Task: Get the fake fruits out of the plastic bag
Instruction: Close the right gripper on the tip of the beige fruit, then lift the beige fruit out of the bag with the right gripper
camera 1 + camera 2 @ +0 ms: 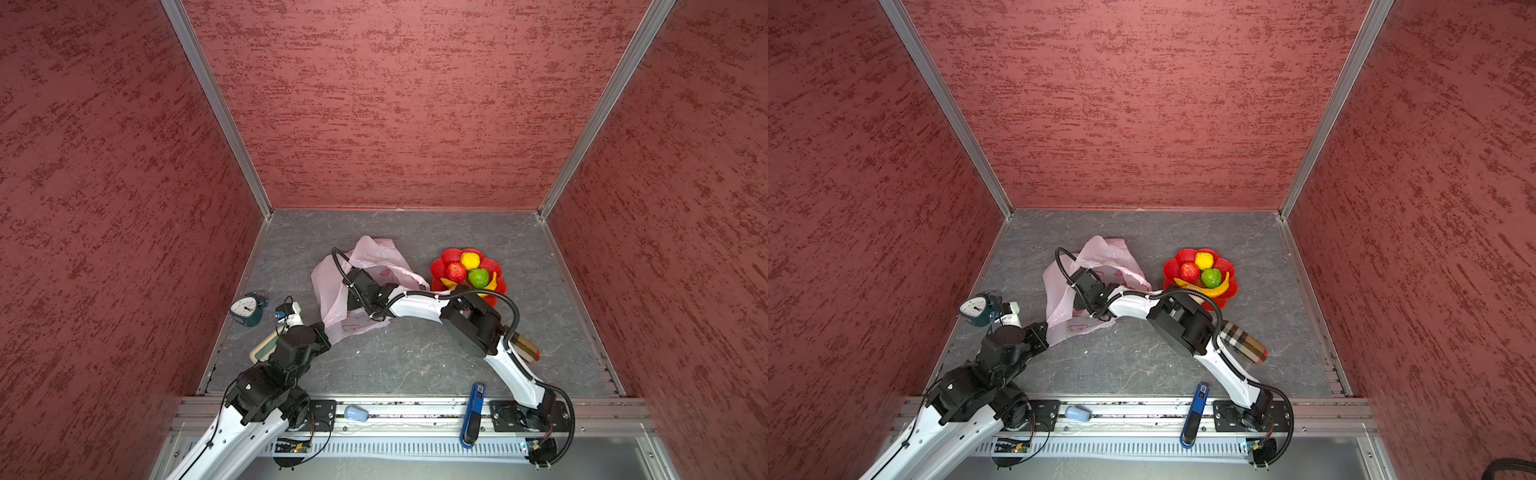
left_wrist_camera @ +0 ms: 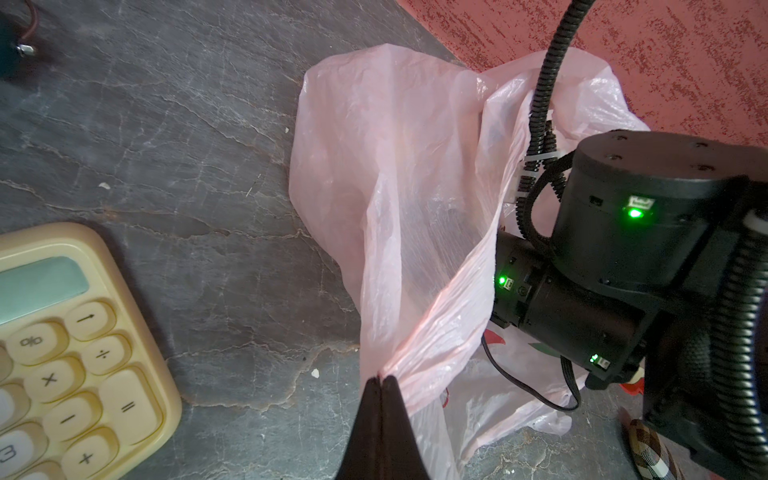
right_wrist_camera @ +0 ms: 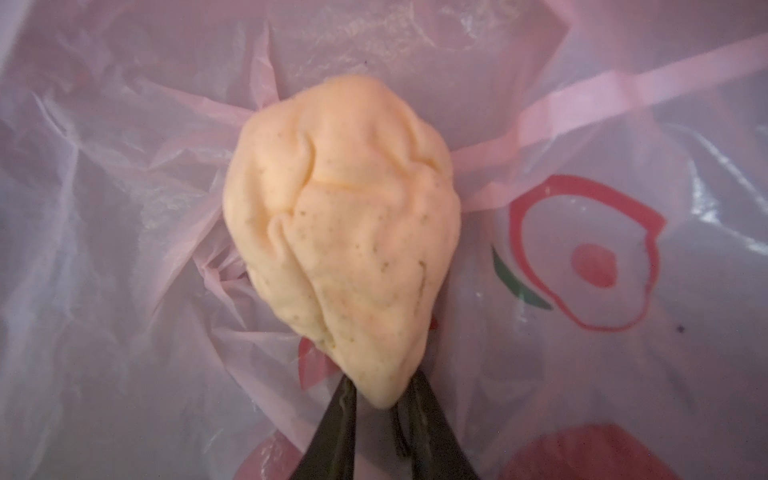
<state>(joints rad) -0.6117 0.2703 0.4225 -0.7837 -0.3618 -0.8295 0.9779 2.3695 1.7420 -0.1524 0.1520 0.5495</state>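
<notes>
Four fake fruits sat in the red flower-shaped dish (image 1: 440,266) just right of the plastic bag (image 1: 374,257): a glossy red apple (image 1: 456,271), a yellow round fruit (image 1: 470,260), a green round fruit (image 1: 478,277) and a curved yellow banana (image 1: 492,282). The bag was thin, crinkled, translucent pale pink film w/ red apple prints. The L gripper (image 2: 380,380) pressed its dark tapered jaws together on a gathered fold at the bag's near edge. The R gripper (image 3: 382,380) was inside the bag, jaws pinching the narrow tip of a beige lumpy fruit (image 3: 340,216), which was matte, creased, speckled and teardrop-shaped. Only the R wrist view showed that fruit. Both top views showed just the arm's black wrist over the bag. The L wrist view showed the rounded keys of a cream calculator (image 2: 83,353) near the bag's near-left corner.
</notes>
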